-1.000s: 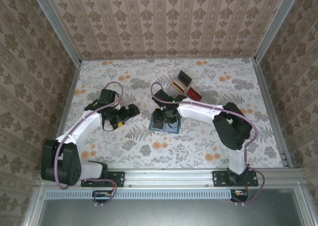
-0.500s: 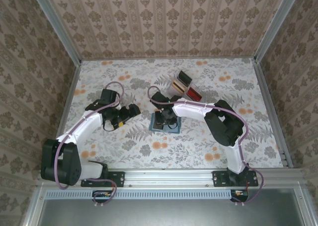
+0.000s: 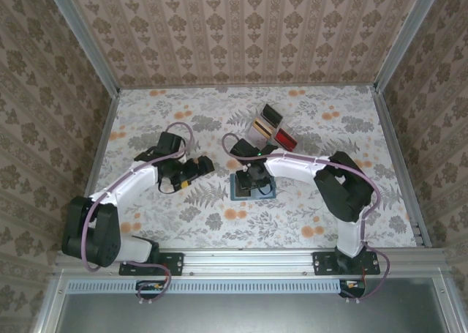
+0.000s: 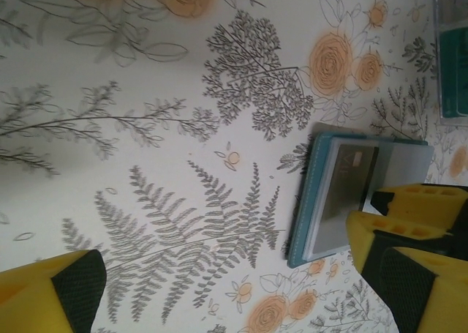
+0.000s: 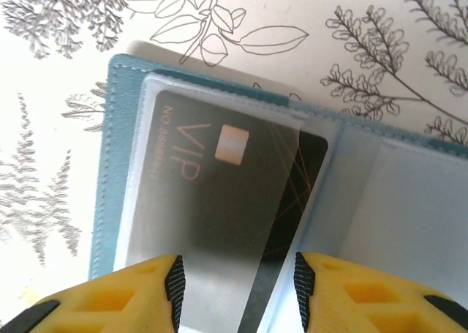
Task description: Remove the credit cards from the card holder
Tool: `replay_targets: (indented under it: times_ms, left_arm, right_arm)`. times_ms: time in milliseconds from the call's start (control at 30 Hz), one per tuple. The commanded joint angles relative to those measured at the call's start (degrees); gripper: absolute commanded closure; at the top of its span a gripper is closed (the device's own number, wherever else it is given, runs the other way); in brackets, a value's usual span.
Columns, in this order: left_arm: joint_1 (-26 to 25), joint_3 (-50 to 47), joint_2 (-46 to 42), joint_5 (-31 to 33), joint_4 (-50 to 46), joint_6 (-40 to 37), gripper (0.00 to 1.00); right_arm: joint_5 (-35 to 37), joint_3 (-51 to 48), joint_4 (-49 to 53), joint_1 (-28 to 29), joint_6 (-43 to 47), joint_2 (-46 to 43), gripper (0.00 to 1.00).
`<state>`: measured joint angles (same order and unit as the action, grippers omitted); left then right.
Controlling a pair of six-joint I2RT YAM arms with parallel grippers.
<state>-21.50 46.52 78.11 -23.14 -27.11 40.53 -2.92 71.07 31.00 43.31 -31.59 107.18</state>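
Poised over the open card holder with right end effector released.
Pinch the dark card by its edge, not the clear sleeve, and slide out flat, with left end effector released alongside.

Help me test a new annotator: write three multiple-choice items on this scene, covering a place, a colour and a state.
1. Where is the flat teal-blue folding card holder?
A. hanging off the table's near edge
B. flat on the floral-patterned table, below the right hand
C. lifted off the table

2. What colour is the VIP-lettered plastic card?
A. red
B. white
C. dark, nearly black

3. What state is the card holder in?
A. open, the card inside its clear sleeve
B. folded shut
C. open and empty

Answers:
1 B, the top view shows it flat on the table beneath the right hand.
2 C, the right wrist view shows a dark face.
3 A, the right wrist view shows its pale inside and the sleeved card.
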Motion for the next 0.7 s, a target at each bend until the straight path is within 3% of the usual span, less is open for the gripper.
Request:
replay_targets:
  times_ms: [0,167,233,500,667]
  left_arm:
    - [-3.26,1.12,1.69,0.2,3.89,3.95,0.06]
    - [-9.62,2.85,6.78,0.33,7.83,7.64,0.25]
    - [-11.5,4.23,9.32,0.33,8.63,8.24,0.38]
    - [-14.27,8.3,16.02,-0.49,9.75,8.95,0.69]
    - [-14.85,9.76,18.56,-1.6,10.04,8.79,0.75]
  right_arm:
    - [-5.0,-5.44,-8.39,-2.48,-5.73,-7.78,0.51]
    - [-10.29,-13.43,-15.44,-6.81,-8.31,-12.85,0.51]
    - [-14.1,-15.07,-16.97,-8.41,-8.4,-12.72,0.52]
    - [-21.65,-17.29,-21.59,-10.75,-10.1,-10.32,0.55]
    - [-22.17,-16.22,-21.71,-10.79,-11.38,-7.89,0.6]
